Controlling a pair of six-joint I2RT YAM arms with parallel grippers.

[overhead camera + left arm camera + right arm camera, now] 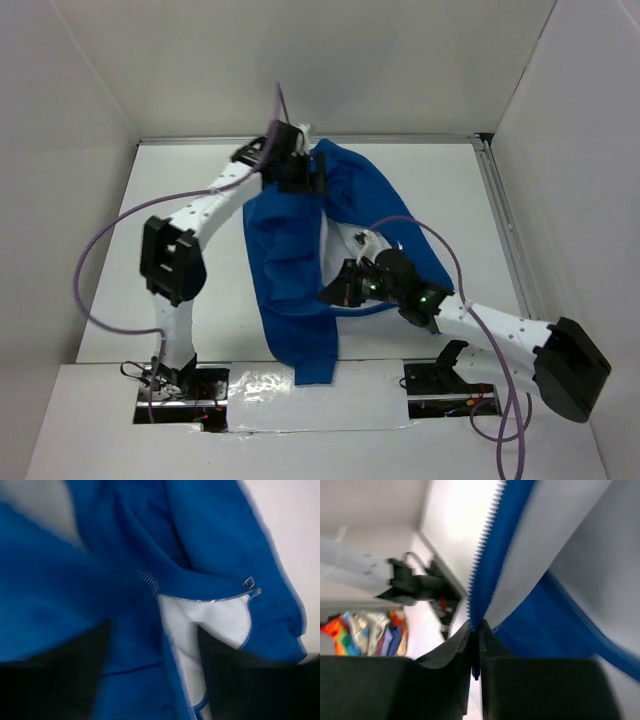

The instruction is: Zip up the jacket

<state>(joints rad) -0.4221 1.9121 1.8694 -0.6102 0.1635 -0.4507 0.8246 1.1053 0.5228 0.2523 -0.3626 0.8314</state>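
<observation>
The blue jacket lies in the middle of the worktop. Its front is open, so the white inside shows. Nearer the worktop's front edge, the right tool is pressed together, pinching the zipper edge, likely to keep that side tight. The left tool is at the worktop's far side open above the cloth. It grips nothing. No tool touches the zipper pull.

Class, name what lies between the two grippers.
The jacket: its blue fabric and a strip of pale lining fill the stretch from left gripper to right gripper, shown in the top view.
</observation>
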